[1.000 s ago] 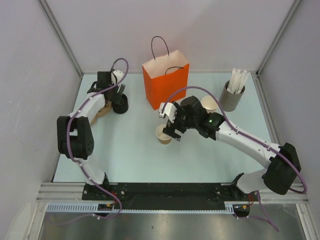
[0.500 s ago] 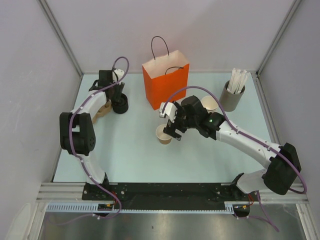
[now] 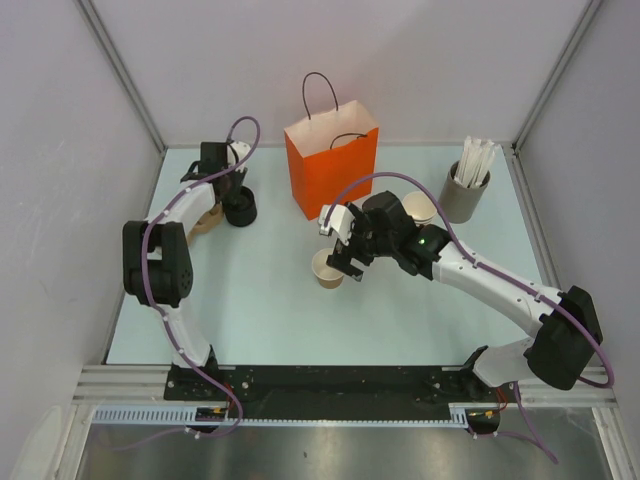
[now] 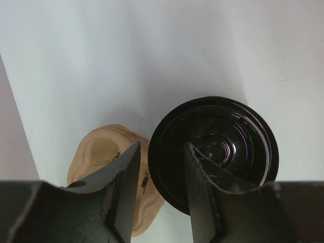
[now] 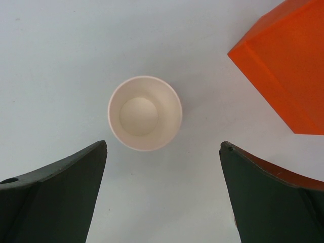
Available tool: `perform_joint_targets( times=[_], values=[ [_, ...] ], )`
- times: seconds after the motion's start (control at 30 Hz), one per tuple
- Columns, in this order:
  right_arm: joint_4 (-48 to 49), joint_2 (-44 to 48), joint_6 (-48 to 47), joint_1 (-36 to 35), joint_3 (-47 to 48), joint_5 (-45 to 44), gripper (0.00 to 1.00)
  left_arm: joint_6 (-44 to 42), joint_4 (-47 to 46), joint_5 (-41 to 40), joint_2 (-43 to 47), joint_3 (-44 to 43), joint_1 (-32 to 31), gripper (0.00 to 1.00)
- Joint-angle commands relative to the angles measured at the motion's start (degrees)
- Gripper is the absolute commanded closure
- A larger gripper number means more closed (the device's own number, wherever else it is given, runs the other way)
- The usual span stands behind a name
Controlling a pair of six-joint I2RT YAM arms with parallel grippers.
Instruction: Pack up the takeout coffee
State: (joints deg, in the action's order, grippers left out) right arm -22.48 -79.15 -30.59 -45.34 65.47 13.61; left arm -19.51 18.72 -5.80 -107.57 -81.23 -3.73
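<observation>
The tan paper cup [image 3: 326,270] stands upright and empty mid-table, its pale inside facing up in the right wrist view [image 5: 145,113]. My right gripper [image 3: 344,262] [image 5: 164,146] hangs over it, open wide, and the cup lies just ahead of the fingertips, not between them. The black lid [image 3: 240,210] [image 4: 217,147] lies at the back left. My left gripper [image 3: 231,190] [image 4: 162,147] straddles the lid's left rim, one finger inside the rim and one outside. Its jaws are partly open, with small gaps still showing.
An orange paper bag [image 3: 330,165] [image 5: 283,66] with handles stands open at the back centre. A tan moulded piece [image 3: 205,220] [image 4: 101,152] lies against the lid's left side. A stack of tan cups [image 3: 420,210] and a grey cylinder of white sticks [image 3: 464,190] stand at the back right.
The left gripper's jaws have narrowed around the lid's rim and the left arm has shifted slightly. The right arm and the cup have not moved.
</observation>
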Motion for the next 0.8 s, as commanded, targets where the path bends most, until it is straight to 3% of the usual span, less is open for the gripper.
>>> perform_joint_targets(
  times=[0.0,0.4,0.63,0.77],
  values=[
    [0.5,2.1,-0.6,0.3,-0.2,0.6,0.02,0.6,-0.3,0.0,-0.3,-2.2,-0.1,0.57],
    [0.6,2.3,-0.7,0.3,-0.3,0.5,0.02,0.8,-0.2,-0.1,0.3,-2.1,-0.1,0.67],
    [0.7,2.4,-0.8,0.3,-0.4,0.4,0.02,0.9,0.1,-0.3,0.5,-2.0,-0.1,0.81],
    [0.7,2.3,-0.9,0.3,-0.5,0.4,0.02,0.9,0.2,-0.7,1.0,-2.0,0.0,0.83]
  ],
)
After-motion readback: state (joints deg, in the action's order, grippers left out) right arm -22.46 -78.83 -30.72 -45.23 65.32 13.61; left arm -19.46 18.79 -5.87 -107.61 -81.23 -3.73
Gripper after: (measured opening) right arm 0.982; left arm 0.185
